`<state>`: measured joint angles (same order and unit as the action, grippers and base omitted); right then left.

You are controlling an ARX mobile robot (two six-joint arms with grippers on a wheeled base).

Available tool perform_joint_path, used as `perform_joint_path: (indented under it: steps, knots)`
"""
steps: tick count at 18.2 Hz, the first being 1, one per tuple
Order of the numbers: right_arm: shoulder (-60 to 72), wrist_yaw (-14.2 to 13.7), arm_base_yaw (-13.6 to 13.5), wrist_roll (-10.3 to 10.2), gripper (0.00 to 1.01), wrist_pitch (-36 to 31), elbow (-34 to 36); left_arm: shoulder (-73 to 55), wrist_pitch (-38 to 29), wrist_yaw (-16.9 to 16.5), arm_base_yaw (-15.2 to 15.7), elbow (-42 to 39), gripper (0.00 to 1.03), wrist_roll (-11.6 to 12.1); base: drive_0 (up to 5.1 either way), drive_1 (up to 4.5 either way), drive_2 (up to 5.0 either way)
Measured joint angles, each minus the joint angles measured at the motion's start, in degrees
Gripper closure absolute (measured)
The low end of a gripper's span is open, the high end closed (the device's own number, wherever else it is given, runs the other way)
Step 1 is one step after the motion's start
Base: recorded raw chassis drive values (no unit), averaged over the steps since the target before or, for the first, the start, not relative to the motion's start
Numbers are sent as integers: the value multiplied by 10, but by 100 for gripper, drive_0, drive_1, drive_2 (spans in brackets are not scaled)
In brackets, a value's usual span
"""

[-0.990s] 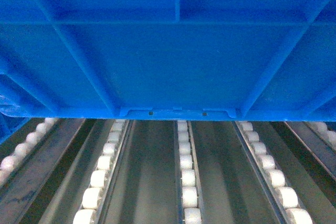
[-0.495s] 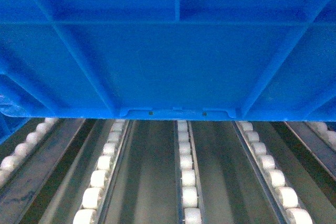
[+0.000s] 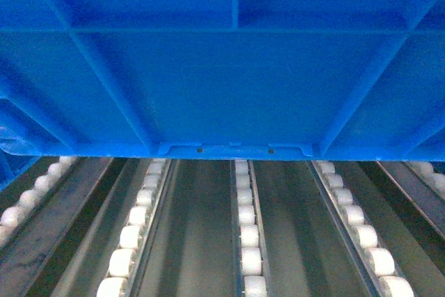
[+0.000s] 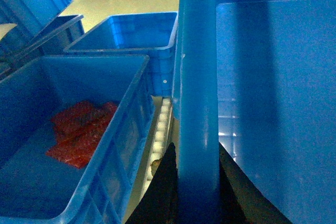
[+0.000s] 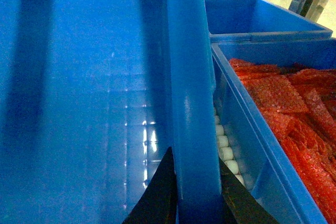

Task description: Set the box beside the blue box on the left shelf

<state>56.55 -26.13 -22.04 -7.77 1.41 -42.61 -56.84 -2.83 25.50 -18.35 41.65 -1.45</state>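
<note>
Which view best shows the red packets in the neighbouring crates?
The right wrist view: the red packets fill the neighbouring crate, close and well lit. The left wrist view shows a smaller, dimmer pile in another crate. The head view shows none.

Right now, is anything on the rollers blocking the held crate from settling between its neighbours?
Nothing visible does. The roller lanes under the box look bare. The left gripper and right gripper clamp its side walls, with a neighbouring crate to the left and another crate to the right.
</note>
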Motion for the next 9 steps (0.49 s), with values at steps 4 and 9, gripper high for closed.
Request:
perform_joint_path:
  steps: [4, 9]
  knots:
    - [0, 0, 0, 0, 91, 0, 0, 0, 0, 0, 0, 0, 91, 0, 0, 0, 0]
    - [7, -80, -21, 17, 91, -23, 0, -2, -66, 37, -12, -19, 91, 33, 0, 0, 0]
